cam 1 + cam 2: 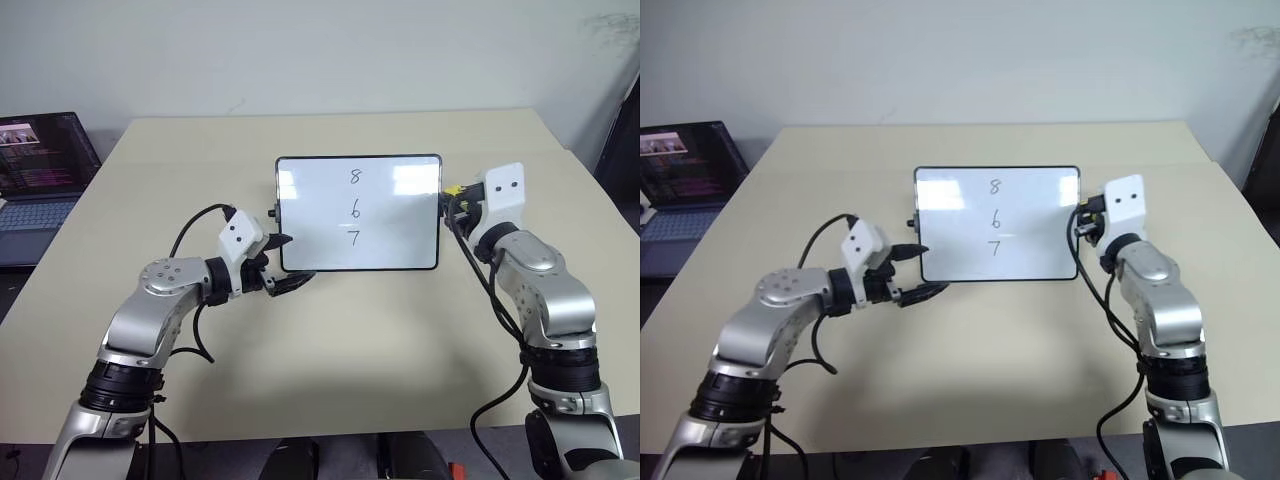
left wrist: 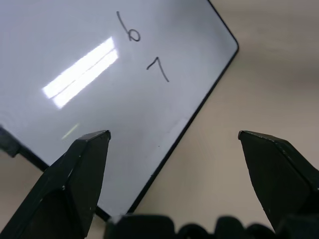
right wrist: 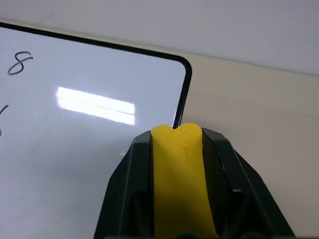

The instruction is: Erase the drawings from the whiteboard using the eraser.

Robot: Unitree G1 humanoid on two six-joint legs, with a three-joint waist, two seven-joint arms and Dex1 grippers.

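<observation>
Nearest, the left gripper (image 1: 281,262) hangs spread by the whiteboard's (image 1: 400,225) near-left corner. At its right edge the right gripper (image 3: 177,137) pinches the eraser (image 3: 178,169), likely soft and light. All three drawings (image 1: 354,207) remain; brace the slick, propped board by its frame.

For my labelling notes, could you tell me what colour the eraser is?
Yellow; the eraser shows best in the right wrist view.
</observation>
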